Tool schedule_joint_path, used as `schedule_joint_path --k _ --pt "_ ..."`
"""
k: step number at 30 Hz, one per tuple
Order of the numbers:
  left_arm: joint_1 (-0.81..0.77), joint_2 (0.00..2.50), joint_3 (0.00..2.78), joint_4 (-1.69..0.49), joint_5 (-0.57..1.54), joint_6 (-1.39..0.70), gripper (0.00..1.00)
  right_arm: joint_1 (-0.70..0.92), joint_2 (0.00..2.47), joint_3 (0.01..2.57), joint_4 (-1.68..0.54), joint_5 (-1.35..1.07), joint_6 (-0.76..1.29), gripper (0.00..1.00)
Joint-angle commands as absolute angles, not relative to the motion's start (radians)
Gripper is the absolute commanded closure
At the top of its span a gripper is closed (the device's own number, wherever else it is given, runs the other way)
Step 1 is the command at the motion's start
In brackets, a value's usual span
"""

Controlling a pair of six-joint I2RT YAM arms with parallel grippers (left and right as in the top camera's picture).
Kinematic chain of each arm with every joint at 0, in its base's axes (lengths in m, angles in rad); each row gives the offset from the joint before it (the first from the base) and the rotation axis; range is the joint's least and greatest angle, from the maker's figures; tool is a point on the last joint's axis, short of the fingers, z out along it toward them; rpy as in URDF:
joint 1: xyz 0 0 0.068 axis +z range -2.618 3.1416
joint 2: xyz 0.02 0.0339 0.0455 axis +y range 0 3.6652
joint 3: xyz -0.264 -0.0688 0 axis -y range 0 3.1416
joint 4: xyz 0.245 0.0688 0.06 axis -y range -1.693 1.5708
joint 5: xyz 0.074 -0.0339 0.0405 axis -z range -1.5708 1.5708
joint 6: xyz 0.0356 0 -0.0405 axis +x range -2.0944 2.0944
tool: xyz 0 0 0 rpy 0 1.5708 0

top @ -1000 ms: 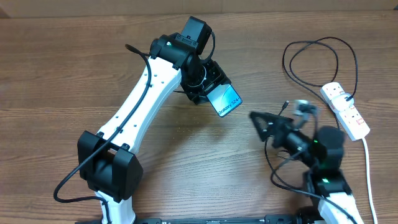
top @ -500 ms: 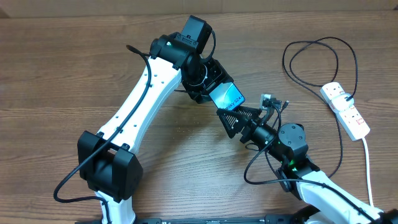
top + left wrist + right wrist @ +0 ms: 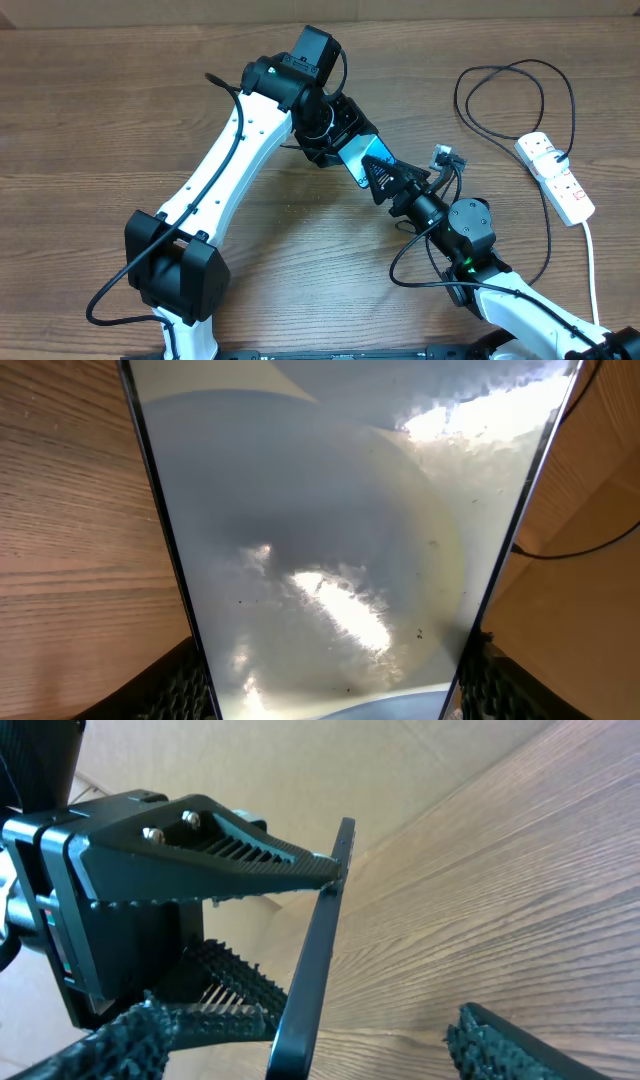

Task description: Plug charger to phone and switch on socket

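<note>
This is looking like a robotics lab bench. A white-and-black left arm [image 3: 235,150] and a right arm [image 3: 470,230] are reaching in from the lower edge over a wood-grain table [image 3: 90,120], and a white power strip [image 3: 556,176] is lying at the right of the overhead view.

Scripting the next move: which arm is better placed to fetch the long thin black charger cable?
Probably right. The cable lies on the right side by the white power strip; the left gripper is clamped on the slim blue-screened phone, while the right gripper stands open.
</note>
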State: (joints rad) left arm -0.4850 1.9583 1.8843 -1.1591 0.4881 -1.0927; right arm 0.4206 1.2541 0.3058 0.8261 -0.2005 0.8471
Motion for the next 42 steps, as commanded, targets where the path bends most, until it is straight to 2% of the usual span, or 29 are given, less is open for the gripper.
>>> schedule_joint_path --k 1,7,18,28,42 --pt "-0.505 1.958 1.887 -1.158 0.525 -1.068 0.63 0.424 1.259 0.33 0.829 -0.179 0.861 0.15" --pt "-0.531 1.958 1.887 -1.155 0.517 -1.054 0.63 0.424 1.259 0.345 0.829 -0.184 0.861 0.21" --pt "-0.564 1.958 1.887 -1.141 0.497 -1.055 0.63 0.426 1.259 0.345 0.81 -0.22 0.865 0.46" --pt "-0.608 1.958 1.887 -1.125 0.468 -1.055 0.62 0.426 1.259 0.345 0.81 -0.233 0.865 0.53" --pt "-0.617 1.958 1.887 -1.125 0.464 -1.055 0.62 0.426 1.259 0.345 0.806 -0.257 0.865 0.71"
